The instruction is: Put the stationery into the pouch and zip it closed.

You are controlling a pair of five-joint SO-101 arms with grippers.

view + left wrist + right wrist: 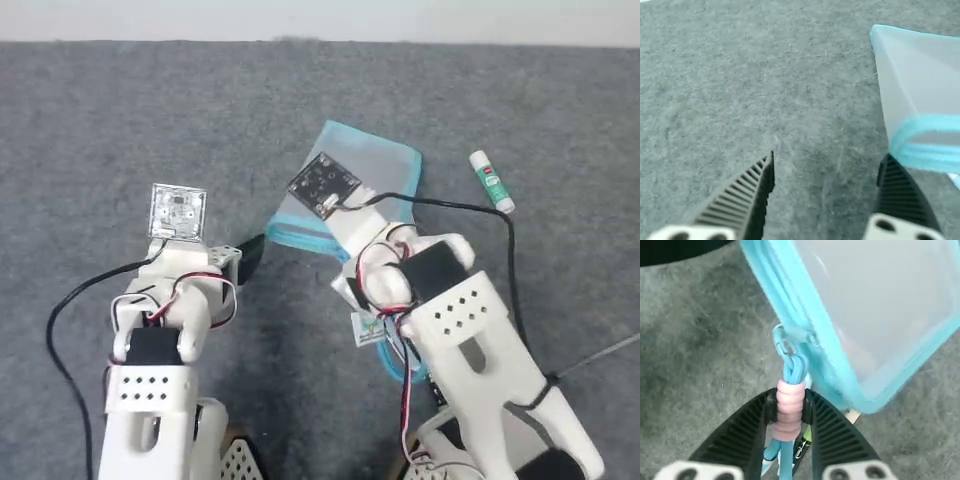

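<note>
A robotics test bench, most likely a lab or maker workspace rather than a lived-in room. The table [100,110] is covered from edge to edge in grey, felt-like carpet. A plain pale strip [320,18], perhaps a wall, runs along its far side. Two white plastic robot arms sit side by side at the near edge, the left arm [160,335] and the right arm [475,330]. Their shells look 3D-printed, with rows of small holes. Red, white and black wires [372,262] loop uncovered between the joints. A bare circuit-board camera [178,212] is mounted at each wrist, and a black cable [513,270] trails across the felt.
</note>
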